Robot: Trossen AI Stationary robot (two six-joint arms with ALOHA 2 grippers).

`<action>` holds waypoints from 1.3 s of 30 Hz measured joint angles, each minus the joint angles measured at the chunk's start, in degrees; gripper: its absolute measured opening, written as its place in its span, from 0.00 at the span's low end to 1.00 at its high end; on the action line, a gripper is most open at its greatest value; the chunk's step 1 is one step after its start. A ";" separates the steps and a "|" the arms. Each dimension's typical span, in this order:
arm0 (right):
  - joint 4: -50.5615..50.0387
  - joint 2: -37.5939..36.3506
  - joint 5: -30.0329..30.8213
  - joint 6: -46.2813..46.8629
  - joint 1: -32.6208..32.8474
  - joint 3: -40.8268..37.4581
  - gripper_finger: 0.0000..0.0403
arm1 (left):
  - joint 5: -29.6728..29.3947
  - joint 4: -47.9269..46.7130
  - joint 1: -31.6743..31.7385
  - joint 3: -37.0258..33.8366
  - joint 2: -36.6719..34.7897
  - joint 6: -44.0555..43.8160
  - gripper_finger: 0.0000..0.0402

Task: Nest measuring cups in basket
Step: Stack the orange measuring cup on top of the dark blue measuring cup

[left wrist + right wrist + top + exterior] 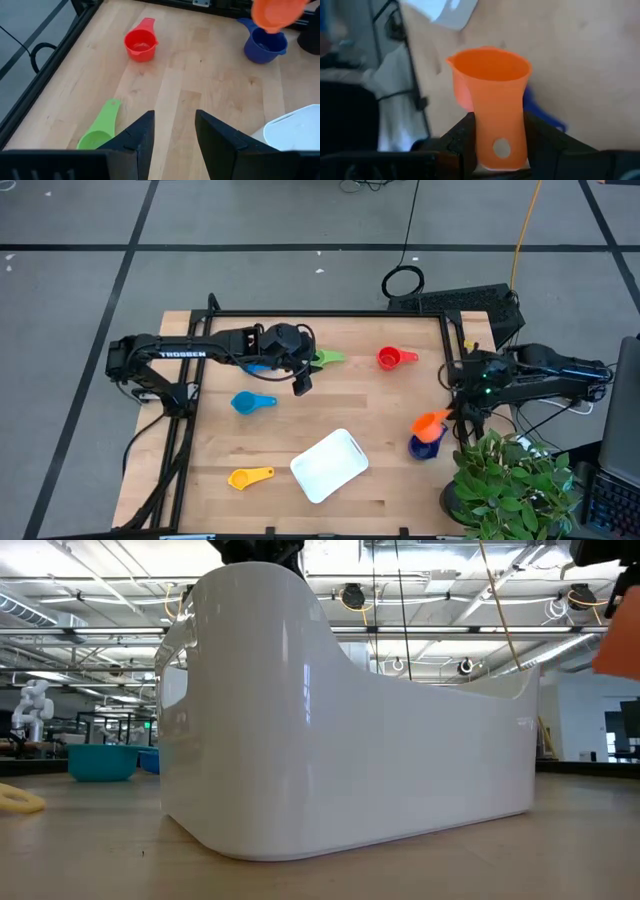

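High view, basket: the white basket [329, 466] lies tilted at lower centre of the table [380, 410], with nothing in it, so nesting looks barely begun.
High view, cups: yellow cup [249, 477] sits left of the basket, a blue cup [252, 402] at centre left, green cup [326, 358] and red cup [395, 358] along the upper part, navy cup [426, 447] at right; a second blue cup [258, 367] peeks from under the left arm.
High view, right gripper [447, 417]: at the right edge, carrying the orange cup [429, 423] just above the navy one, probably to stack them before both go to the basket.
High view, left gripper [301, 383]: hangs over the upper centre near the green cup, likely its next pick.
Low view: the basket wall fills the frame; an orange sliver shows at the upper right edge, so that cup is lifted off the wood.
Left wrist view: both fingers [137, 142] stand apart, released, gripping nothing, with the green cup just beside them at lower left.
Right wrist view: fingers [455, 137] clenched on the orange cup's flat handle, bowl pointing away, navy plastic underneath.
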 joint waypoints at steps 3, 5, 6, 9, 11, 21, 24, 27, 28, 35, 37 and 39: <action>-0.09 2.22 -4.23 -0.53 0.07 0.00 0.30 | -0.02 0.00 0.02 0.00 0.02 -0.67 0.36; -0.82 3.99 -5.74 -1.41 0.58 0.00 0.30 | -0.02 0.06 0.02 0.00 0.00 -1.10 0.36; -1.63 4.98 -5.75 -1.83 0.96 0.00 0.30 | -0.02 0.09 0.02 0.01 0.00 -1.33 0.36; -2.46 7.44 -5.64 -2.87 2.06 -0.70 0.30 | -0.02 0.09 -0.05 0.02 0.01 -1.73 0.36; -1.39 8.59 -5.61 -3.03 2.69 -1.95 0.30 | -0.04 0.09 -0.25 0.02 0.00 -1.84 0.36; 6.08 12.07 -3.28 -3.32 3.76 -8.28 0.30 | -0.05 0.07 -0.68 0.02 0.00 -1.97 0.36; 8.66 12.42 -1.56 -4.06 3.72 -8.91 0.30 | -0.05 0.07 -0.66 0.02 0.00 -1.84 0.36; 11.34 12.87 1.17 -4.48 3.72 -8.94 0.30 | -0.05 0.07 -0.66 0.02 0.00 -1.82 0.36; 12.23 13.07 2.29 -4.63 3.72 -8.94 0.30 | -0.05 0.07 -0.66 0.02 0.01 -1.82 0.36; 20.44 15.51 9.53 -6.25 3.17 -8.94 0.30 | -0.05 0.08 -0.64 0.02 0.00 -1.69 0.36; 22.91 17.02 10.34 -7.11 2.47 -8.94 0.30 | -0.05 0.07 -0.63 0.02 0.01 -1.67 0.36; 25.42 18.66 11.21 -8.15 1.58 -8.94 0.30 | -0.05 0.07 -0.66 0.02 0.01 -1.69 0.36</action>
